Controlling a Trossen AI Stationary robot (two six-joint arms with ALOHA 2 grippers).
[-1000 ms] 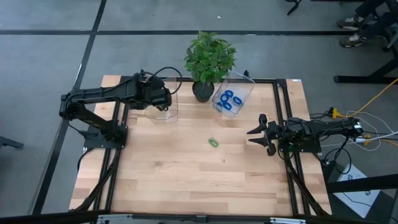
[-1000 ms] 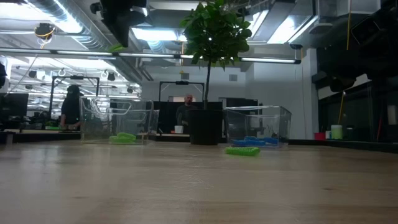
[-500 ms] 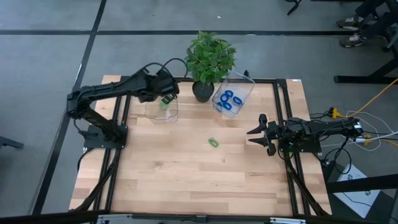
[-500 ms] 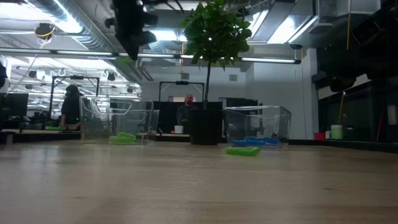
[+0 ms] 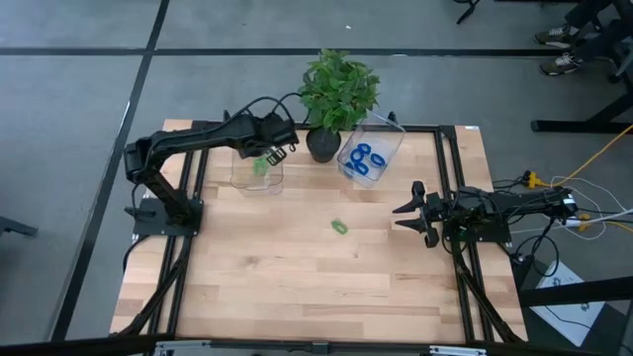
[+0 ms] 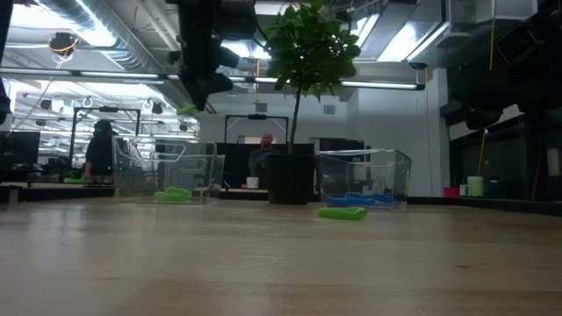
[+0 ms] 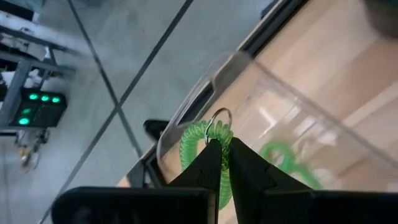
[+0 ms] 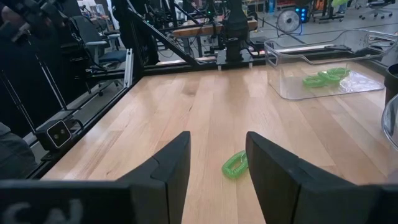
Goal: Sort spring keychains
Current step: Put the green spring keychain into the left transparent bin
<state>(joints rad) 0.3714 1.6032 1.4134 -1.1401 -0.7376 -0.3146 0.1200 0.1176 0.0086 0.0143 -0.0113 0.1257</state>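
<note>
Above the left clear bin (image 5: 257, 176), the left gripper (image 7: 219, 163) pinches a green spring keychain (image 7: 200, 144); delivery step, I judge; next: part fingers over the bin. Right gripper (image 8: 217, 163) waits part open at the table's right edge; one green keychain (image 5: 339, 226) lies mid-table, blue keychains (image 5: 365, 160) in the right bin (image 5: 388, 143).

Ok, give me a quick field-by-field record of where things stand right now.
left gripper: shut on a green keychain, above the left bin
right gripper: open, waiting at the table's right side
left bin: holds green keychains
right bin: holds blue keychains
loose green keychain: on the table, mid-table
plant: between the bins
</note>
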